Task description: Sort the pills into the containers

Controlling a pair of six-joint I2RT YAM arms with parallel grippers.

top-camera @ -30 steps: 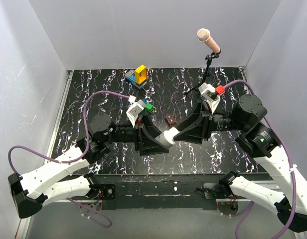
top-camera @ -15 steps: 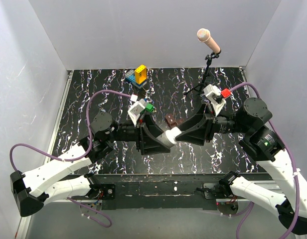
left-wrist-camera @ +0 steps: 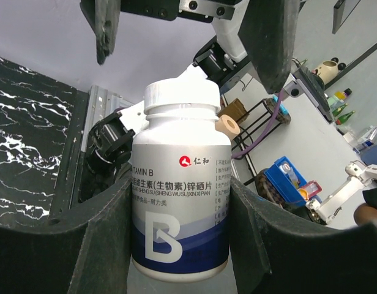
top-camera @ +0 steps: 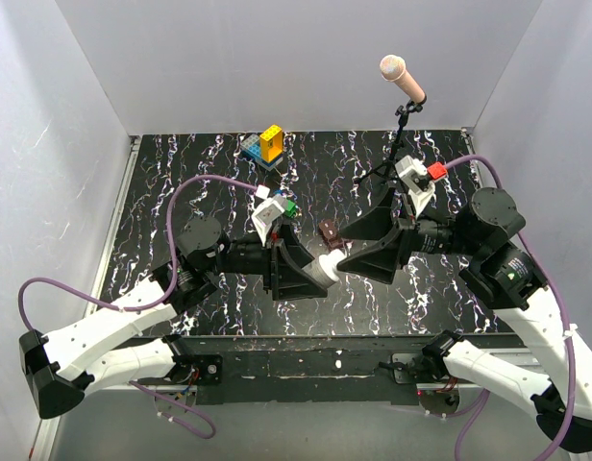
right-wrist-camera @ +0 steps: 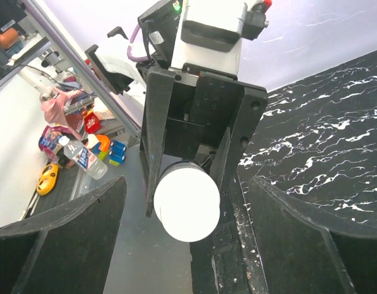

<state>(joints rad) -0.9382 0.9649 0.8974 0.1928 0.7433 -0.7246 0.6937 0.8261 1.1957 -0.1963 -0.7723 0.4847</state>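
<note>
Two arms meet above the black marbled table (top-camera: 181, 173). The left gripper (top-camera: 308, 270) pinches the white vitamin bottle (left-wrist-camera: 180, 208) around its body, with the cap (right-wrist-camera: 186, 204) facing the right gripper (top-camera: 342, 252). That gripper's jaws are spread on either side of the cap, clear of it. The small brown pill box (top-camera: 329, 230) lies on the table just beyond the bottle's cap end.

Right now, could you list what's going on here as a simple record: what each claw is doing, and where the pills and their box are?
left gripper: shut on the white vitamin bottle, held on its side above the table
right gripper: open, jaws either side of the cap, not gripping it
cap: on the bottle
pill box: small, brown, lying on the table beyond the grippers, untouched
loose pills: none visible
</note>
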